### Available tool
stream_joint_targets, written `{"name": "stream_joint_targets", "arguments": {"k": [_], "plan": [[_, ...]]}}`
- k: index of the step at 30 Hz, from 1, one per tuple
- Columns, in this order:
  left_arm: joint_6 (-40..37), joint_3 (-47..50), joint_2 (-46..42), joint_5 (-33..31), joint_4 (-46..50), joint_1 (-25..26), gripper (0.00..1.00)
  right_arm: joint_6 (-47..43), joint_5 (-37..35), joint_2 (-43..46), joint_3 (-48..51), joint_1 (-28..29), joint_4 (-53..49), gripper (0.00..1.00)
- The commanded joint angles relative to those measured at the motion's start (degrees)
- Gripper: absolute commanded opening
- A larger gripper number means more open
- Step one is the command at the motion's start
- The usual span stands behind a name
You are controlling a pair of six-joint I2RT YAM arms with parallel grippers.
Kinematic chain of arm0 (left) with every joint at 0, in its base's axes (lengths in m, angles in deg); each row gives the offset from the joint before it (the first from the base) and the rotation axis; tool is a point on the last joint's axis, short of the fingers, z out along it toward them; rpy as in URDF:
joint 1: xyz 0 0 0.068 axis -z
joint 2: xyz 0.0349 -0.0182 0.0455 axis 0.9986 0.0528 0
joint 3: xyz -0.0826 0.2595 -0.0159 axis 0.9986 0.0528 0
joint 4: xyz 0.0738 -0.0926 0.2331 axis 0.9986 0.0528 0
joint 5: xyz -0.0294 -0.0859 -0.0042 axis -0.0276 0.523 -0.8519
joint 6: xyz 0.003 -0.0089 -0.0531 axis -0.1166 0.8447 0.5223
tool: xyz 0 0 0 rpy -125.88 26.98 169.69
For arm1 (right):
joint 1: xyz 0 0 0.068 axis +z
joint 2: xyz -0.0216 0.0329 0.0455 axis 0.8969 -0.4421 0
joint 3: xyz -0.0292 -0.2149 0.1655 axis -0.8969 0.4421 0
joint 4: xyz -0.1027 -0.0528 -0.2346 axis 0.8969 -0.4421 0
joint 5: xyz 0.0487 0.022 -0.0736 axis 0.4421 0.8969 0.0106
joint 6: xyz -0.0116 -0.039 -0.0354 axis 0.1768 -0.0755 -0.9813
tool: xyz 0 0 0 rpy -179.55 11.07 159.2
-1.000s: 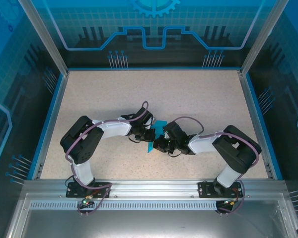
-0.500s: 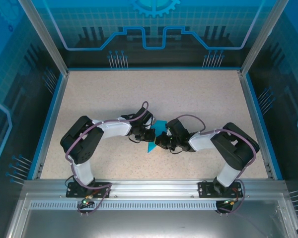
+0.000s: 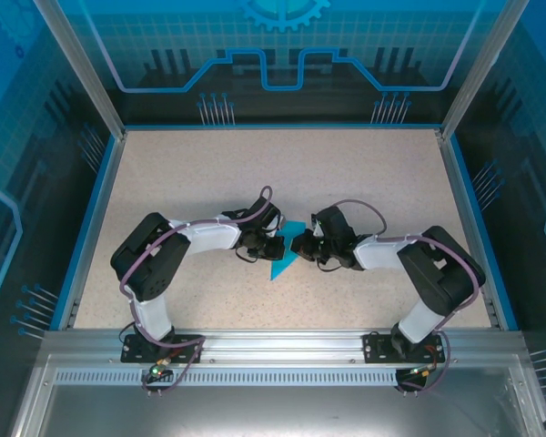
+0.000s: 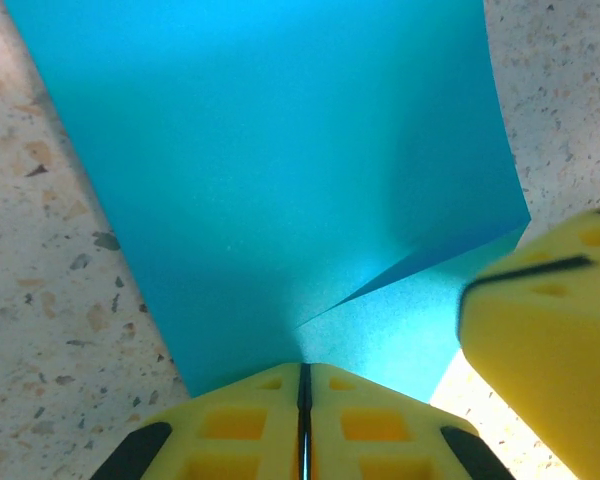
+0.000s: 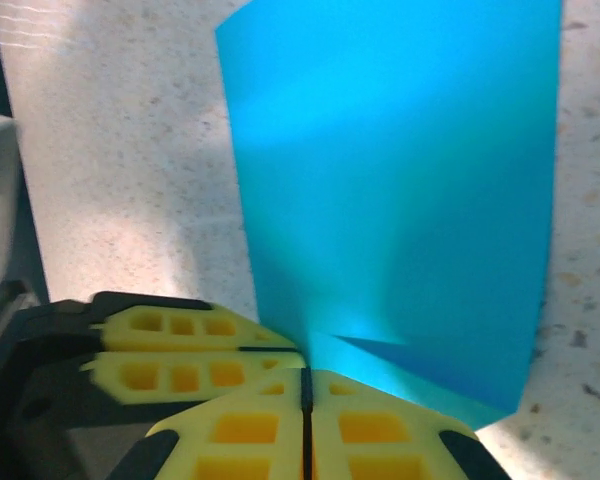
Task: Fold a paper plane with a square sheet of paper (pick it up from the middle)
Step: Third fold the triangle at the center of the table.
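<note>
Left gripper, right gripper both clamped on cyan paper sheet.

Bright, even overhead light on the speckled beige worktop, shadows soft. Wrist views blur the yellow foam fingers; pale sheen crosses the cyan-blue paper sheet.

No writing, label, brand, number or sign can be read on anything here.
</note>
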Motion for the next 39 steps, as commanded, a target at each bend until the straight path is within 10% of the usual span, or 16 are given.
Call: {"name": "stream_joint_targets", "arguments": {"k": [1, 28, 39], "plan": [[-1.47, -0.48, 1.32, -1.08, 4.21, -0.18, 0.12, -1.46, 0.72, -2.94, -0.54, -0.87, -1.36, 0.08], [-1.41, -0.92, 0.13, -0.79, 4.87, -0.17, 0.12, -4.50, 3.13, -1.62, -0.69, -6.23, -3.23, 0.10], [-1.12, -1.70, -3.33, -1.14, 3.70, -0.30, 0.20, -6.69, 2.31, 6.84, -0.83, -6.53, -13.34, 0.40]]}}
